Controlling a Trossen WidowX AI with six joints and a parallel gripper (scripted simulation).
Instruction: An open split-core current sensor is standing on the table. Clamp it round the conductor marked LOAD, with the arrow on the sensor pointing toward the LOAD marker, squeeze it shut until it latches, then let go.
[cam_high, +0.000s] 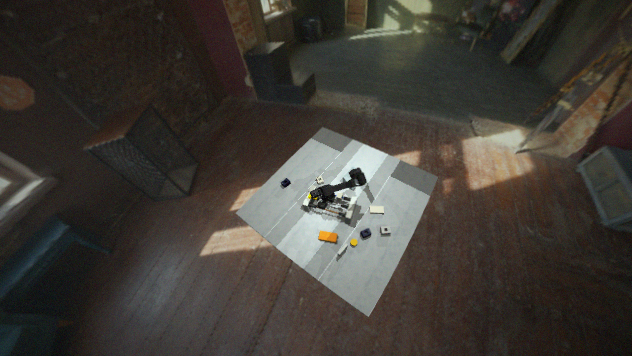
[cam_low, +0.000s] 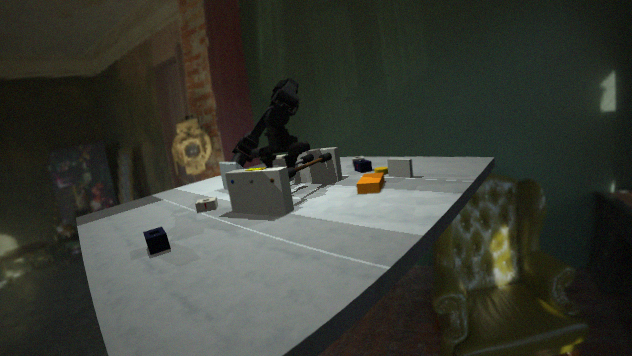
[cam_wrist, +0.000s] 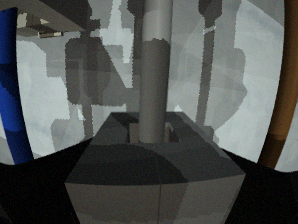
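Observation:
The current sensor (cam_wrist: 155, 167), a dark grey block with a paler front face, sits round the middle grey conductor (cam_wrist: 155, 65) in the wrist view. Its front halves meet at a thin seam. Its arrow and the LOAD marker cannot be read. My gripper (cam_wrist: 149, 141) has one black finger at each side of the sensor, standing partly open and very near its sides; whether they still touch it is hard to see. A blue conductor (cam_wrist: 7, 90) runs at the left and an orange-brown conductor (cam_wrist: 288, 80) at the right. In the top and exterior views the arm hides the sensor.
The conductors run between upright fixture walls (cam_low: 257, 192). An orange block (cam_high: 327, 236) (cam_low: 370, 184), a yellow disc (cam_high: 354, 242), an upright pale plate (cam_high: 342, 251) (cam_low: 400, 168) and a dark cube (cam_high: 364, 233) stand on one side; another dark cube (cam_high: 285, 182) (cam_low: 157, 241) and a white block (cam_low: 206, 204) on the other.

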